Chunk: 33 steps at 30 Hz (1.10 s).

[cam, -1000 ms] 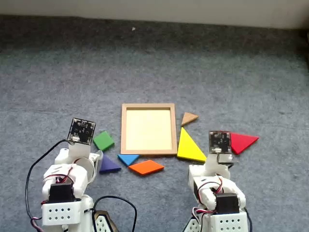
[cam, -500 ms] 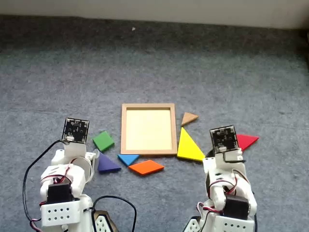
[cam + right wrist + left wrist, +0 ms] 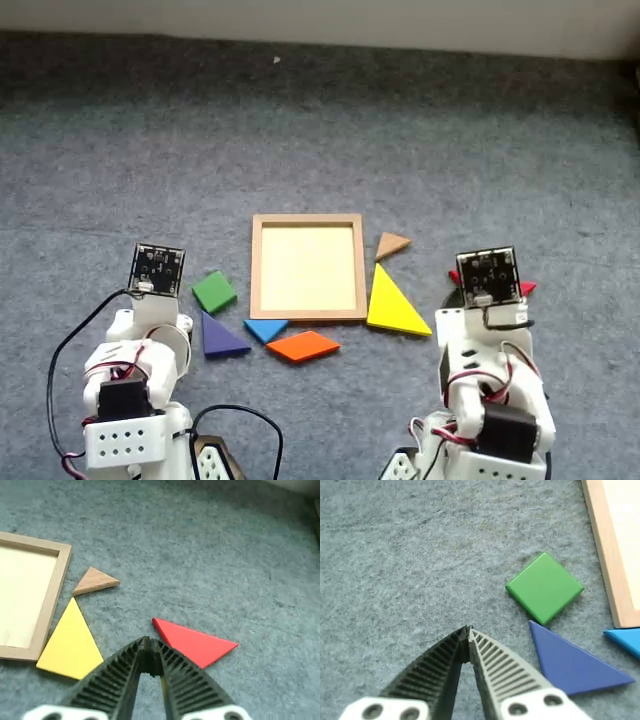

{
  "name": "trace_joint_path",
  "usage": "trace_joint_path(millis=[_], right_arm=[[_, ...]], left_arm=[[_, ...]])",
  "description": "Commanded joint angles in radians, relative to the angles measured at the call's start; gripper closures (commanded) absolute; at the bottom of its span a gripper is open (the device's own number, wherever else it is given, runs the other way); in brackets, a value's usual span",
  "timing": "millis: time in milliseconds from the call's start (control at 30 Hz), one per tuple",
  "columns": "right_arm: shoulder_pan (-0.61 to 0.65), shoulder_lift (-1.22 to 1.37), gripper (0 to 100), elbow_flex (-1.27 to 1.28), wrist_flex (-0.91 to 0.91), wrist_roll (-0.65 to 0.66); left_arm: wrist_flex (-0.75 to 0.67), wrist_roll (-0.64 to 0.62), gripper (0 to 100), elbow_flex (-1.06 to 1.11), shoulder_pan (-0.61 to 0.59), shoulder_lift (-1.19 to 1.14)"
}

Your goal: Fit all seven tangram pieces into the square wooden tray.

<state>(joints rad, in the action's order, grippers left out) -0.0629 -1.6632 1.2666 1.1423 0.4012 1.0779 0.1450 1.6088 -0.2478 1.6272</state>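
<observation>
The square wooden tray lies empty mid-table. Left of it are a green square and a purple triangle. A small blue triangle and an orange parallelogram lie at its near edge. To its right are a yellow triangle and a tan triangle. A red triangle lies farther right, largely hidden under the right arm in the high view. My right gripper is shut and empty, its tips at that triangle's corner. My left gripper is shut and empty over carpet beside the green square.
Everything rests on grey carpet that stretches open beyond the tray. Both arm bases stand at the near edge, with a black cable looping by the left one. A pale wall strip runs along the far side.
My right arm has swung to the right and now covers most of the red triangle. My left arm shifted slightly left, away from the green square. No piece has moved.
</observation>
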Motion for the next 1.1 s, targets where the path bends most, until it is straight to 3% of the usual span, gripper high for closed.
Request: trace_joint_path(millis=[0, 133, 267, 367, 500, 567, 733, 1067], right_arm=[[-0.035, 0.328, 99.2, -0.228, 0.061, -0.012], [-0.007, 0.57, 99.2, -0.372, 0.128, -0.012], [0.105, 0.699, 98.5, -0.441, 0.134, -0.014], [0.216, 0.766, 89.8, -0.443, 0.136, -0.017], [0.3, 0.862, 74.4, -0.444, 0.127, -0.114], [0.351, 0.923, 71.2, -0.449, 0.127, -0.149], [0.464, 1.075, 71.0, -0.443, 0.016, -0.17], [0.478, 1.307, 70.7, -0.441, -0.163, -0.135]], left_arm=[[0.0, -0.009, 97, -0.042, -0.015, 0.008], [0.002, -0.009, 97, -0.041, -0.015, 0.008], [0.003, -0.009, 97, -0.041, -0.015, 0.008], [0.003, -0.009, 96, -0.041, -0.015, 0.008], [0.005, -0.009, 96, -0.041, -0.015, 0.008], [0.0, -0.009, 96, -0.03, -0.015, 0.008], [-0.002, -0.009, 96, -0.022, -0.015, 0.008], [-0.002, -0.009, 96, -0.021, -0.015, 0.008]])
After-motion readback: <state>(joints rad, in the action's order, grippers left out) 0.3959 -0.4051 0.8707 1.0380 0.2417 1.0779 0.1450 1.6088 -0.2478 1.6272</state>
